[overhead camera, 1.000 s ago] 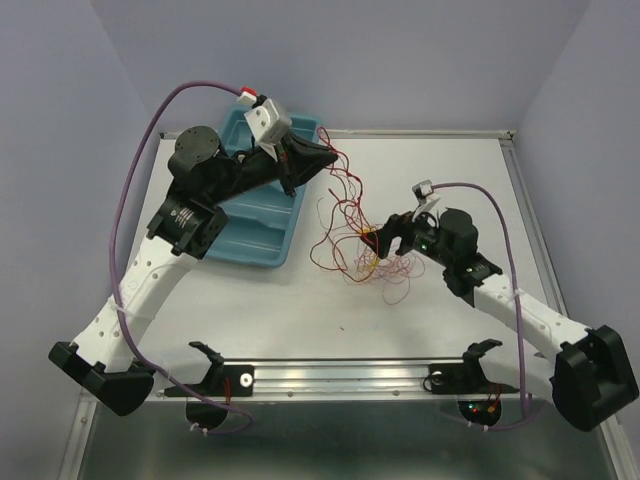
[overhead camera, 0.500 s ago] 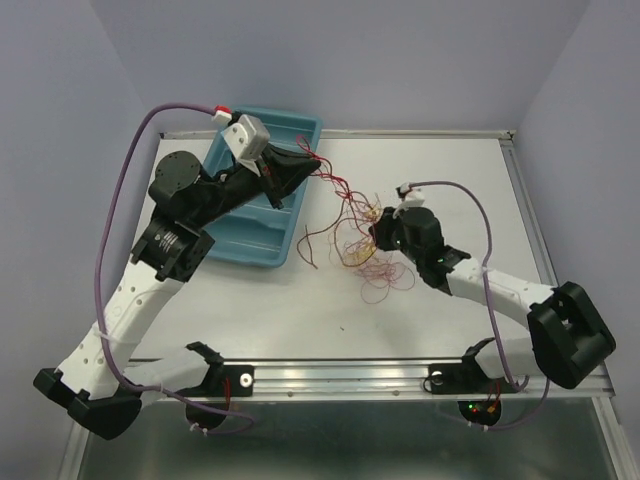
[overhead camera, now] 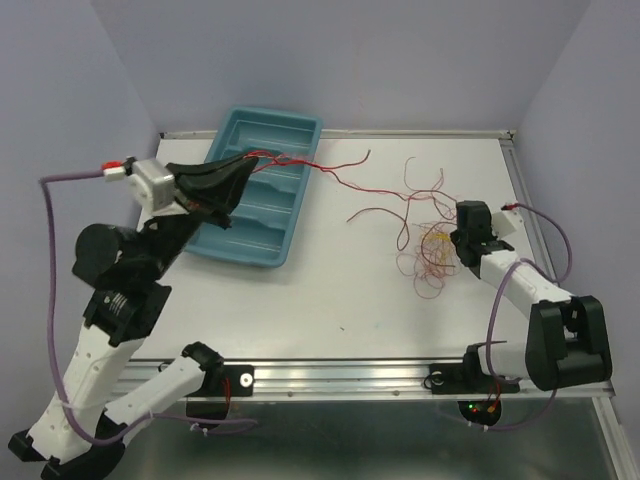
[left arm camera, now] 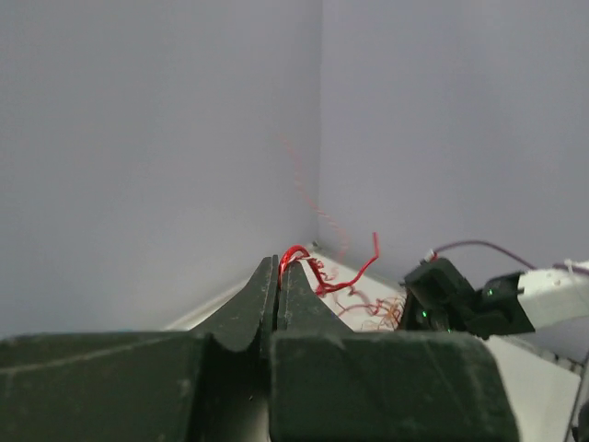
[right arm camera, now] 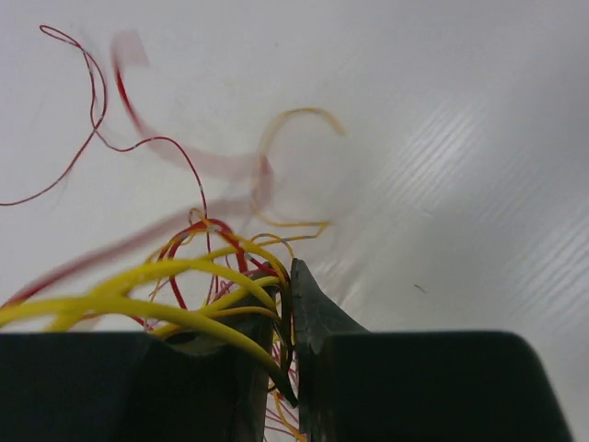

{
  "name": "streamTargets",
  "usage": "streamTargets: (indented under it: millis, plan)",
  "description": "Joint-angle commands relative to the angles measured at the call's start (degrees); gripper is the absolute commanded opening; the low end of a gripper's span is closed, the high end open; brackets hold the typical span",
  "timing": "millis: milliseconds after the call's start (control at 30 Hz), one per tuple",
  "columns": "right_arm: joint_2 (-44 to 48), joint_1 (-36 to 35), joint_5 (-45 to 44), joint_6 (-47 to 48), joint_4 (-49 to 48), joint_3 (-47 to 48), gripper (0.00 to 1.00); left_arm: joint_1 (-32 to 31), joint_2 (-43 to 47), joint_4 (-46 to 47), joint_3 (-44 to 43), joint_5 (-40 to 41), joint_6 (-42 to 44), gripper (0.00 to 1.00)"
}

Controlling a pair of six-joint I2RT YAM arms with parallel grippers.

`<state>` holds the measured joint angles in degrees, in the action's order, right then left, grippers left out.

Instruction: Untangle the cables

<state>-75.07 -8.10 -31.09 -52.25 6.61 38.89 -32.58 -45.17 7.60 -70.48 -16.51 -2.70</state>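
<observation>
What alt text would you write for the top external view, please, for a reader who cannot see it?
The left gripper, shut above a teal tray, holds red wires that trail rightward over the white table; the right gripper is closed on a tangle of red and yellow wires.

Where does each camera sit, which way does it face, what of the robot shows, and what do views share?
Top external: above and behind the robot, looking down on the table; shows both arms, left claw, right claw.
Left wrist: along its shut claw pinching a red cable, toward a wall corner.
Right wrist: down past its claw, shut on the yellow-red tangle.
Shared: top and left wrist both show the red cable and the right arm.
</observation>
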Motion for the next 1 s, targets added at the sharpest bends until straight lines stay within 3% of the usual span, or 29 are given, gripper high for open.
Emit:
streamTargets:
  millis: [0, 67, 100, 133, 233, 367, 500, 567, 600, 633, 667, 733, 833, 967]
  plan:
    - [5.27, 0.89, -8.36, -6.46, 4.99, -1.71, 0.17, 0.32, 5.52, 10.51, -3.17, 4.3, 2.43, 0.0]
    - [8.6, 0.89, -9.16, -6.03, 5.08, -2.24, 0.22, 0.32, 4.92, 10.34, -4.66, 1.94, 2.44, 0.0]
    - [9.75, 0.98, -8.99, -5.33, 5.16, -2.16, 0.5, 0.32, 3.78, 10.07, -5.28, 0.62, 2.26, 0.0]
    - [10.81, 0.89, -8.81, -3.58, 5.17, -1.98, 0.56, 0.32, 2.99, 9.72, -5.72, -0.87, 1.91, 0.0]
    - [16.34, 0.89, -8.99, -1.46, 4.99, -2.24, 0.88, 0.32, 0.35, 9.72, -6.08, -4.83, 0.68, 0.0]
    - [23.02, 0.89, -6.02, 6.42, 3.51, -2.59, 0.96, 0.32, -2.55, 9.54, -5.99, -6.51, 0.41, 0.0]
    - [28.04, 0.89, 7.5, 16.72, -5.52, -4.7, 1.0, 0.32, -4.4, 9.19, -5.64, -9.75, -0.38, 0.0]
    - [30.84, 0.89, 22.68, 22.68, -11.15, -7.68, 1.0, 0.32, -5.72, 8.76, -5.72, -11.25, -1.17, 0.0]
    - [31.64, 0.98, 29.01, 23.94, -18.49, -9.35, 1.0, 0.32, -6.16, 8.49, -5.9, -11.43, -1.25, 0.0]
    - [32.08, 0.89, 41.16, 24.47, -22.57, -10.76, 1.0, 0.32, -6.94, 8.31, -5.99, -11.52, -1.26, 0.0]
    - [31.92, 0.89, 47.03, 24.39, -30.7, -13.38, 1.0, 0.23, -7.21, 7.88, -6.25, -11.26, -1.6, 0.0]
    - [30.17, 0.8, 59.14, 23.86, -34.9, -13.32, 1.0, 0.32, -7.74, 7.61, -6.34, -11.26, -1.52, 0.0]
    - [27.35, -1.21, 66.05, 22.9, -41.14, -13.76, 1.0, 0.32, -8.44, 7.43, -6.08, -12.14, -2.13, 0.0]
    - [26.38, -7.09, 66.69, 26.83, -43.44, -13.5, 1.0, 0.32, -9.5, 7.35, -6.25, -13.54, -2.75, 0.0]
